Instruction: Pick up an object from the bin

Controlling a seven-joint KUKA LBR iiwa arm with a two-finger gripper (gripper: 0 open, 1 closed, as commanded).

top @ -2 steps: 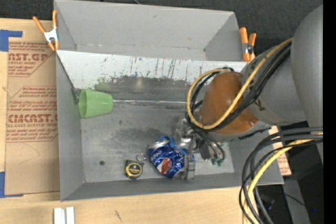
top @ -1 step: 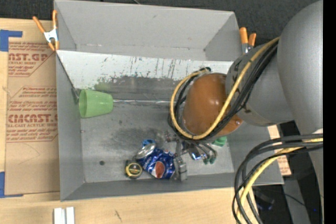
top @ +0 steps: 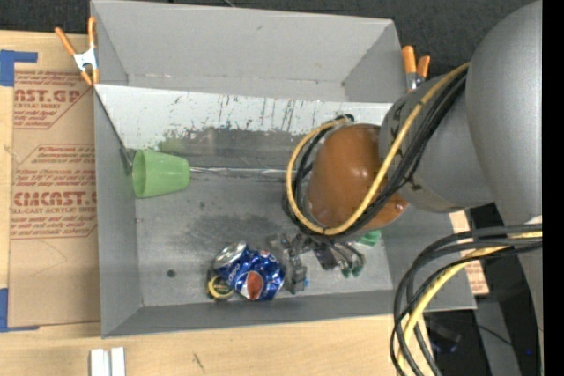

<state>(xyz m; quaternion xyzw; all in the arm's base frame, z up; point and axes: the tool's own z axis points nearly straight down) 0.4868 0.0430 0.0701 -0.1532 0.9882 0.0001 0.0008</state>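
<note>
The claw (top: 322, 254) sits low at the lower right of the bin (top: 238, 40), near the front wall. A crushed blue can (top: 251, 275) with silver and red patches lies on the floor just to the claw's left, at the lower middle of the frame. I cannot tell whether the two touch. The orange cover (top: 348, 176) and looping cables (top: 298, 180) hide the claw's upper part, so whether it is spread or pressed together cannot be told. A small green piece (top: 370, 237) peeks out under the cover's right edge. A green plastic cup (top: 160, 173) lies on its side at the far left.
</note>
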